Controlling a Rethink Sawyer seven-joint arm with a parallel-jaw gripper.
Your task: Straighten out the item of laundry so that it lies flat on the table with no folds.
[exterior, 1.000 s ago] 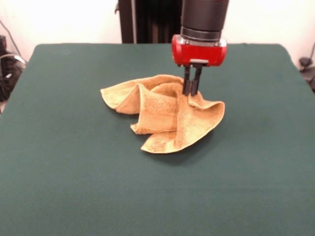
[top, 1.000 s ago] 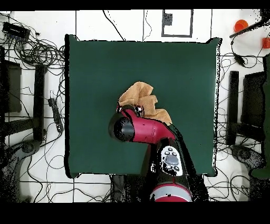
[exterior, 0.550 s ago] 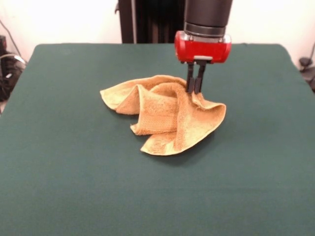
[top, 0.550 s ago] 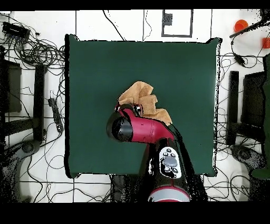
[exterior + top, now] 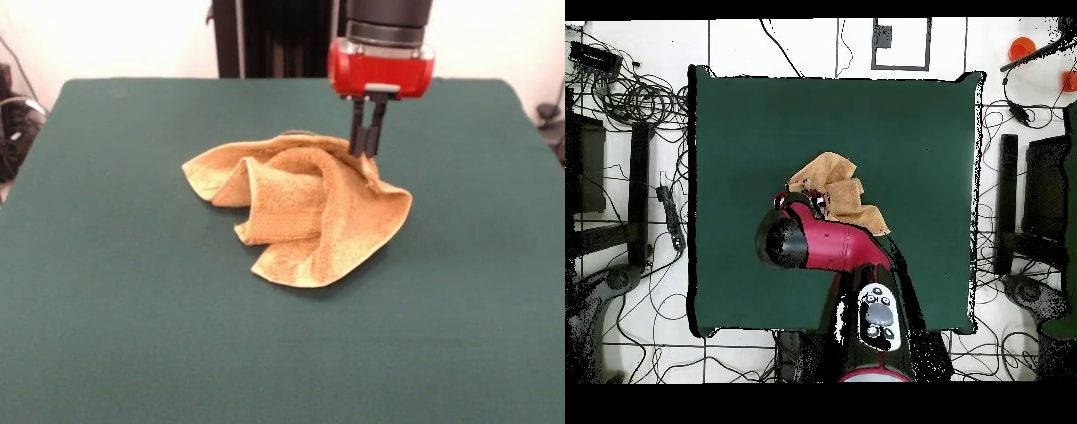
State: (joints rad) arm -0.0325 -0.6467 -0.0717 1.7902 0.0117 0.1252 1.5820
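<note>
My jaws (image 5: 366, 152) pinch the left edge of the soft, floppy golden-tan terry towel (image 5: 296, 212), still bunched on the dark green counter (image 5: 132, 336).

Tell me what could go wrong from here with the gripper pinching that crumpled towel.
The gripper holds only a thin edge of the towel, so the cloth may slip free as it pulls. Several layers overlap in the heap; dragging might move the whole bundle across the table rather than unfold it.
</note>
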